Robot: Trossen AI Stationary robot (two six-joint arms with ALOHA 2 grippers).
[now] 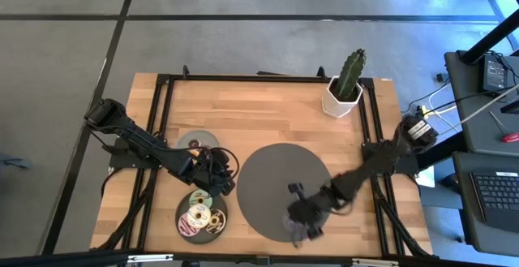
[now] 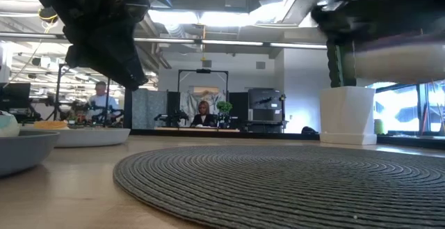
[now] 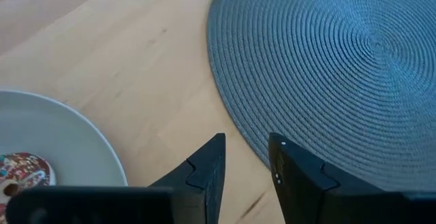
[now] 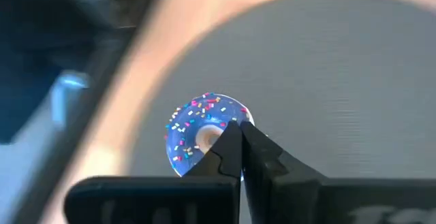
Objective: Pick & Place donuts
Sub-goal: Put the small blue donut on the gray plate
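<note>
right gripper sits clenched over the near edge of the woven mat, fingers meeting at a blue sprinkled donut held above the mat. left gripper hovers released between the mat and the grey plate holding more donuts on the bench.

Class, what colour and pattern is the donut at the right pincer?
Blue icing with multicoloured sprinkles on the donut, clearest in the right wrist view.

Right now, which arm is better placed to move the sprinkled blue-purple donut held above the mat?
Right. The right gripper is holding the purple donut above the woven mat. The left gripper sits near the plate of donuts, off the mat's edge.
</note>
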